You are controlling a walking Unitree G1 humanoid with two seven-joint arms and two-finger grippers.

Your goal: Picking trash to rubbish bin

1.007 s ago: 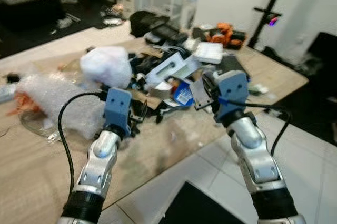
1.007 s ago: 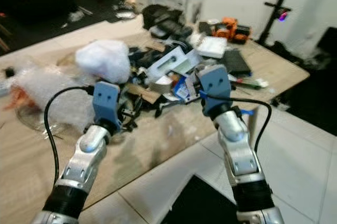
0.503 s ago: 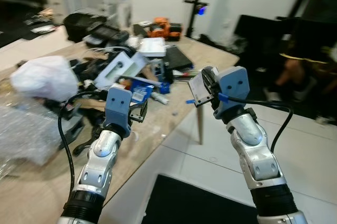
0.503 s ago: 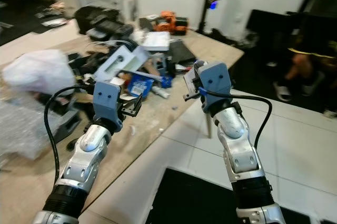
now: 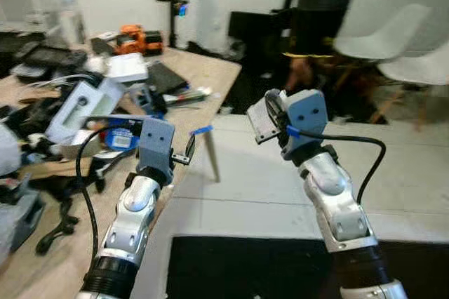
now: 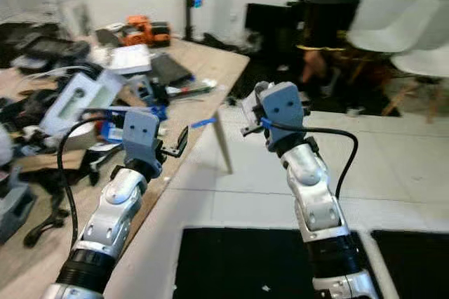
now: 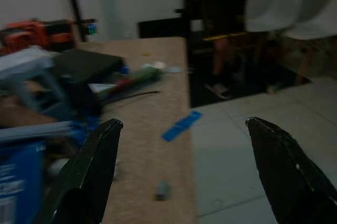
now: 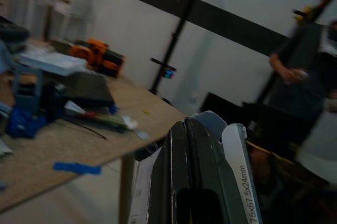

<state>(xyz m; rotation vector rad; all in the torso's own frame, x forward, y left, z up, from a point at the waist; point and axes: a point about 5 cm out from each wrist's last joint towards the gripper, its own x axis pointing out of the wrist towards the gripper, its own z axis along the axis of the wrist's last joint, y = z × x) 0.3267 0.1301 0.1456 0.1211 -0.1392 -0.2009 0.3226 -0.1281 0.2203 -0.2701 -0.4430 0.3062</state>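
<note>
The right pincer (image 5: 270, 118) is raised over the white tiled floor (image 5: 259, 187), clear of the worktop (image 5: 203, 74), its fingers pressed together on a flat piece of card packaging (image 5: 258, 118) — the right wrist view shows the card (image 8: 237, 176) standing beside the closed black fingers (image 8: 184, 182), with size figures printed along its edge. The left pincer (image 5: 184, 153) hangs over the worktop's near edge with its fingers (image 7: 92, 171) spread wide and nothing between them. Past those fingers a blue strip (image 7: 181, 125) lies on the wood near the edge. The worktop carries a heap of clutter: a grey plastic case (image 5: 77, 106), a blue-labelled pack (image 5: 123, 137), an orange tool (image 5: 137, 39) at the far end. A person (image 5: 319, 11) in dark clothes stands behind, beside a white chair (image 5: 382, 39). A black mat (image 5: 245, 267) lies on the floor below the arms.
</note>
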